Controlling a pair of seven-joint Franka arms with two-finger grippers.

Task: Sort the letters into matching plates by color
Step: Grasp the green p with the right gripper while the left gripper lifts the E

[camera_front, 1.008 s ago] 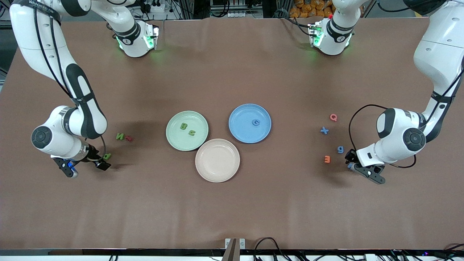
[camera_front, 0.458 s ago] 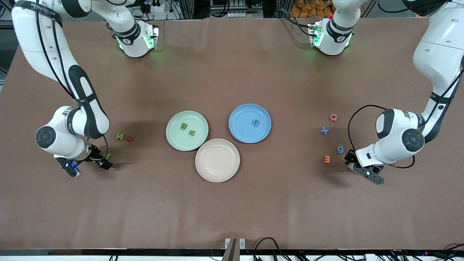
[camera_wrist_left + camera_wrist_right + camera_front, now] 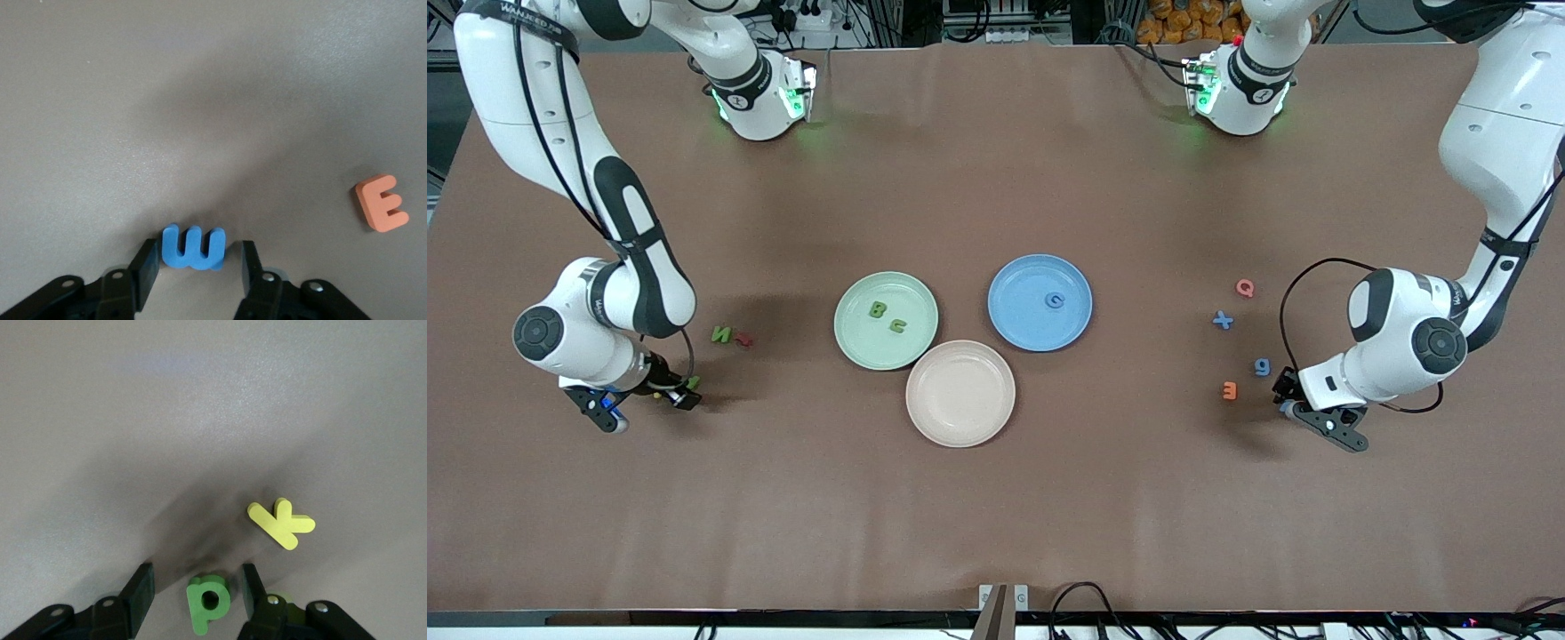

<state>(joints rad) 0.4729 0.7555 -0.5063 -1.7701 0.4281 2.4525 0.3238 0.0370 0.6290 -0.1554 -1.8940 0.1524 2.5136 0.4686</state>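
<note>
Pincers low on tabletop: left pincer part-open around blue letter, near orange E; right pincer part-open around green letter. Neither letter seen gripped.

The right gripper is low over the brown table, its two black fingers apart. A green P lies flat on the table between them; neither finger touches it, with a gap on both sides. A yellow K lies flat near it, outside the fingers. Shadow darkens the table around both letters.
</note>
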